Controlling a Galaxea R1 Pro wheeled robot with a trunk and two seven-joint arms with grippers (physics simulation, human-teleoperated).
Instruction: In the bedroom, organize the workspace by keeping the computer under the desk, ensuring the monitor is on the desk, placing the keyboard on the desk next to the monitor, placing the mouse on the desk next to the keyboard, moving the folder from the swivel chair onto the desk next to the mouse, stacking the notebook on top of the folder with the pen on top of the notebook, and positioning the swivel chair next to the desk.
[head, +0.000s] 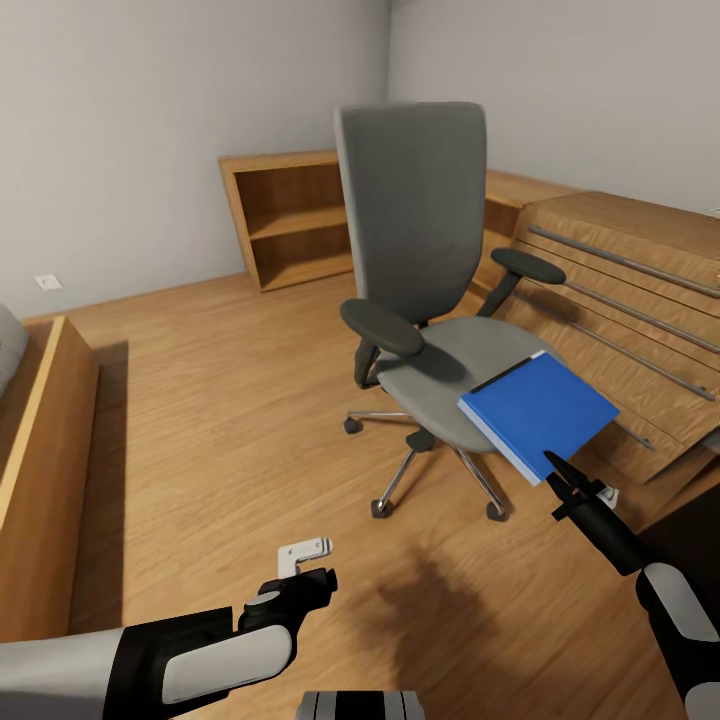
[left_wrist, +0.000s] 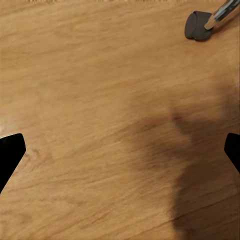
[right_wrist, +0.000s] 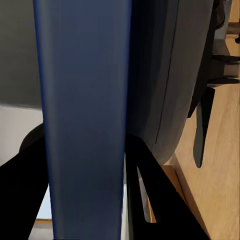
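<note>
Here the right gripper (head: 556, 470) pinches the near corner of the blue folder (head: 538, 411), which overhangs the front edge of the swivel chair (head: 430, 300) seat, tilted, its length running away from the fingers. The left gripper (head: 305, 575) hangs spread and empty over bare floor (left_wrist: 100, 100). The right wrist view confirms the clamp: the folder's edge (right_wrist: 85, 120) sits between both dark fingers (right_wrist: 150, 190), a contact the head view leaves ambiguous.

One swivel chair (head: 425, 300), one folder (head: 538, 410), two pincers: left (head: 312, 562), right (head: 556, 472).

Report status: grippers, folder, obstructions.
Right gripper shut on folder, lifted at swivel chair seat edge. Left gripper open over floor. Cabinets close right.
</note>
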